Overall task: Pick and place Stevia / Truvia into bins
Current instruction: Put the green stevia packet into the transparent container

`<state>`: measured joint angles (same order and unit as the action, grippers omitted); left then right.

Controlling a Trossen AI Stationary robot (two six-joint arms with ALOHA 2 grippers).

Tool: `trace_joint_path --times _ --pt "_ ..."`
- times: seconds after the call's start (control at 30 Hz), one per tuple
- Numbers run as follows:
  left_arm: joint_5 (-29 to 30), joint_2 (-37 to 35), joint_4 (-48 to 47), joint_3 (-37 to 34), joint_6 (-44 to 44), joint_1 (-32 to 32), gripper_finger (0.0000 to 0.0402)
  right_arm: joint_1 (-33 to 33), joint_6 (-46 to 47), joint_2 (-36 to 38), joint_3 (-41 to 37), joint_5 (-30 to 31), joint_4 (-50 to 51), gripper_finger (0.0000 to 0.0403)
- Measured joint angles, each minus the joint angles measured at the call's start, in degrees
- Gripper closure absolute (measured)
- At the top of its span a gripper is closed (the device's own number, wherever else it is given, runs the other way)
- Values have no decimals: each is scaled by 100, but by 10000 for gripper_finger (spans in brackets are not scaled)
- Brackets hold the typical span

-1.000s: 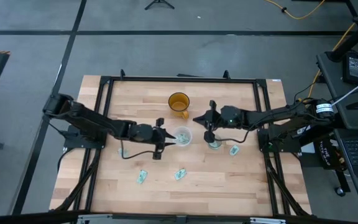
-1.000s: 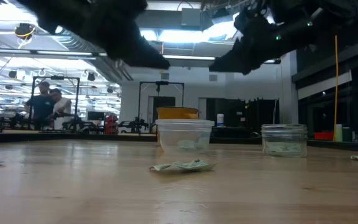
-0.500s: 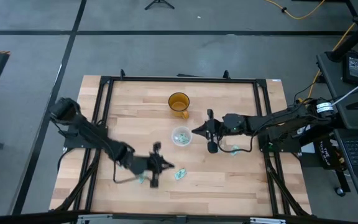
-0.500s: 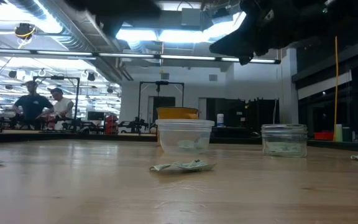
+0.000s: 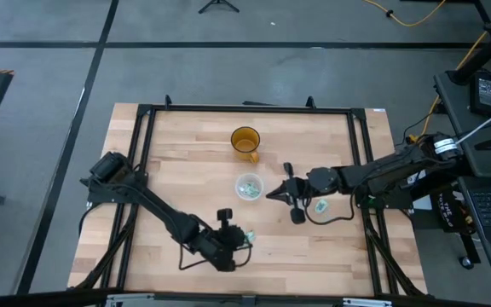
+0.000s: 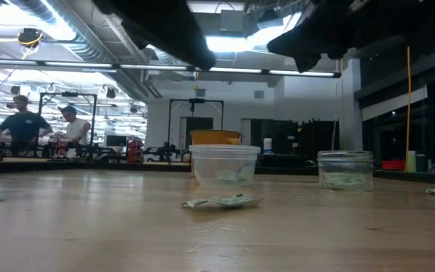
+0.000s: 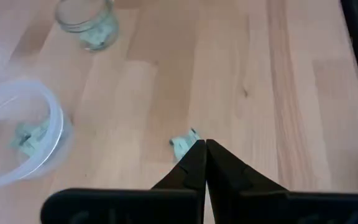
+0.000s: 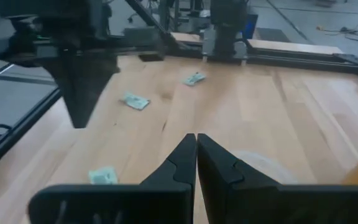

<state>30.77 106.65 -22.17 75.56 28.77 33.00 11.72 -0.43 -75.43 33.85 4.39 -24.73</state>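
Stevia packet [image 7: 182, 144] lies flat on the desk [image 5: 314, 247] just beyond the left hand [image 7: 204, 147], whose fingers are pressed together, holding nothing. More packets sit inside the clear cup [image 5: 248, 187] at the desk's centre. At three o'clock of that cup hovers the right hand [image 5: 271, 194], also pressed together.
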Motion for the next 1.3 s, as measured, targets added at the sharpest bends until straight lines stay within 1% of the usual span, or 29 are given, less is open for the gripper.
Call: trace_joint_path --times 0.13,0.23,0.4,0.5,0.6,0.9,1.03,1.3 --pt "-34 7 -47 48 638 -176 398 150 86 192 0 14 233 384" --pt "-145 7 -55 71 866 -342 398 264 169 381 0 10 445 384" --pt "-429 9 -363 71 1287 -659 398 458 177 711 0 366 954 384" --pt "-608 9 -662 71 1374 -818 398 544 315 807 0 460 1144 384" --pt "-639 9 -822 68 1443 -916 398 565 317 827 0 460 1135 384" --pt "-691 9 -807 68 1219 -993 394 564 311 825 0 471 1136 384" --pt "-857 9 -805 68 1304 -925 373 562 315 825 0 471 1134 384" --pt "-1137 9 -738 68 1651 -651 306 562 452 825 0 471 1134 384"
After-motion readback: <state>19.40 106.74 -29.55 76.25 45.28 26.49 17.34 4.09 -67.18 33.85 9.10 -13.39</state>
